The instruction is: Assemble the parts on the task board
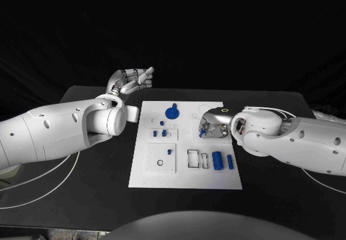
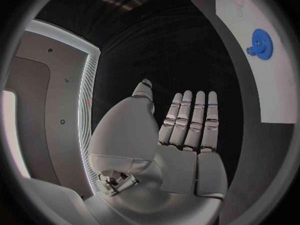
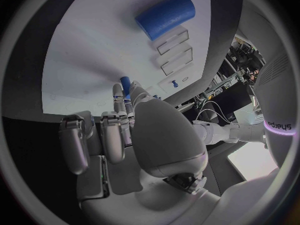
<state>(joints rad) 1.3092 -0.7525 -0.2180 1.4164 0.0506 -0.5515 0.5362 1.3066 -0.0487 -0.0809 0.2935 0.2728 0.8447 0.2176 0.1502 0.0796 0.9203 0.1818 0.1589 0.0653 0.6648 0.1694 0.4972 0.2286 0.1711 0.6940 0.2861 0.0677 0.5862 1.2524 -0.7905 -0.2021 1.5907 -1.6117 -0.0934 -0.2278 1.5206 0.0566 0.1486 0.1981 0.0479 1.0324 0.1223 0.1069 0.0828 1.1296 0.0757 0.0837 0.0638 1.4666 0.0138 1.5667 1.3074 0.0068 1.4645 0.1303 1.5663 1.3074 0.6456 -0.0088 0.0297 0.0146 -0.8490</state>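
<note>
Overhead, left hand [image 1: 132, 80] spread empty beyond task board [image 1: 184, 180] far-left corner, right hand [image 1: 213, 125] fingers curled over board's right edge, grasp unclear.

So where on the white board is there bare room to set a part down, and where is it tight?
Free: the near strip of the white task board, below the blue cylinders. Crowded: the far half, with the blue gear, small blue pegs and the right hand hovering over it.
</note>
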